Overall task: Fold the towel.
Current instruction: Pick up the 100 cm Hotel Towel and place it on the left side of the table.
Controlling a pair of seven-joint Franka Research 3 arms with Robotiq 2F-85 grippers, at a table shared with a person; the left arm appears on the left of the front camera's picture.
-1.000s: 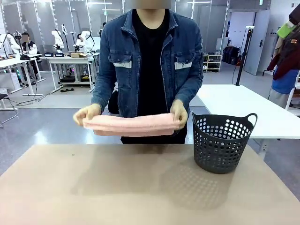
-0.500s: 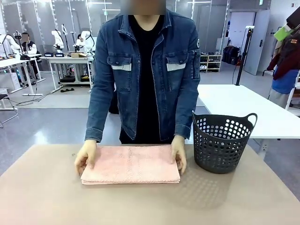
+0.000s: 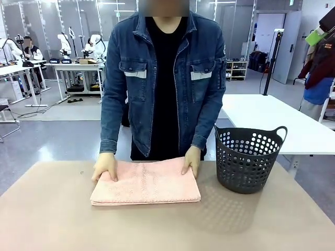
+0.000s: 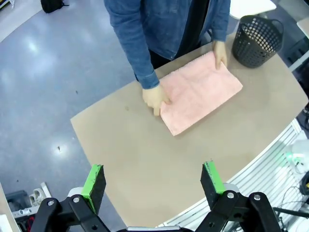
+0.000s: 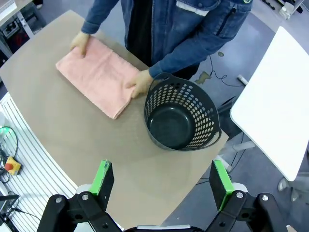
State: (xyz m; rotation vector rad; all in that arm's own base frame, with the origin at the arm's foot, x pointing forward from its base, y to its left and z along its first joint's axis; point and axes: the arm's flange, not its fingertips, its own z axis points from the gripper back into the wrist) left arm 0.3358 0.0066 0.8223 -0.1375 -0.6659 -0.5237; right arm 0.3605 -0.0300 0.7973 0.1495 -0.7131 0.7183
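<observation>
The salmon-pink towel (image 3: 145, 182) lies folded into a flat rectangle on the tan table (image 3: 157, 225), near its far edge. A person in a denim jacket rests both hands on the towel's far corners (image 3: 105, 167). In the left wrist view the towel (image 4: 200, 92) lies far below my left gripper (image 4: 153, 182), which is open and holds nothing. In the right wrist view the towel (image 5: 96, 75) is at the upper left, well away from my right gripper (image 5: 161, 178), also open with nothing in it.
A dark perforated plastic basket (image 3: 247, 158) stands on the table to the right of the towel; seen from above, the basket (image 5: 179, 113) has nothing inside. A white table (image 3: 272, 123) stands behind at the right. Bare tabletop stretches in front of the towel.
The person lowered the folded towel from mid-air onto the table, then slid their hands from its sides back to its far corners.
</observation>
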